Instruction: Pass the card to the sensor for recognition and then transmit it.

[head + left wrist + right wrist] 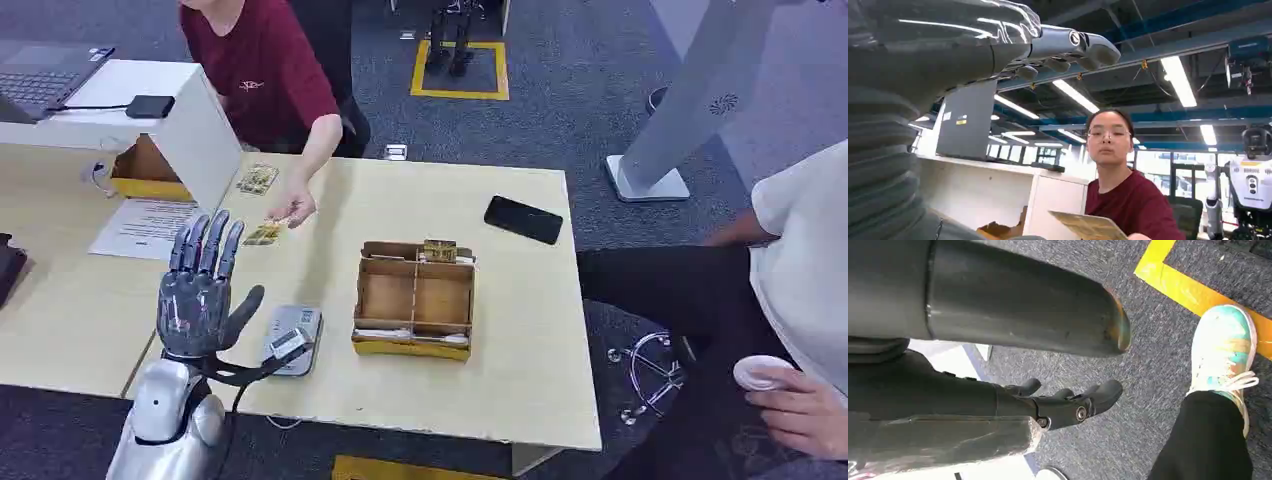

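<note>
The left hand (200,290) is raised over the near left part of the wooden table (500,380), palm facing forward, fingers (205,245) straight and spread, thumb out to the side, holding nothing. Just beyond its fingertips a person in a dark red shirt (265,65) reaches in and holds a yellowish card (266,233) low over the tabletop; card and robot fingers are close but apart. In the left wrist view the same card (1088,226) shows at a slant below the outstretched fingers (1068,47), with a gap between them. A second card (257,179) lies flat farther back, beside the white riser (195,125) that carries a laptop (40,80).

Just right of the hand's thumb, near the table's front edge, sits the grey sensor pad (291,340). Bare tabletop runs between it and the held card. Farther right stands an open cardboard divider box (415,300) with a small card (440,250) upright at its back wall, then a black phone (523,219) near the right edge.

The right hand (1068,400) hangs over grey carpet, fingers nearly straight and apart, with nothing in them, beside a person's sneaker (1223,350).
</note>
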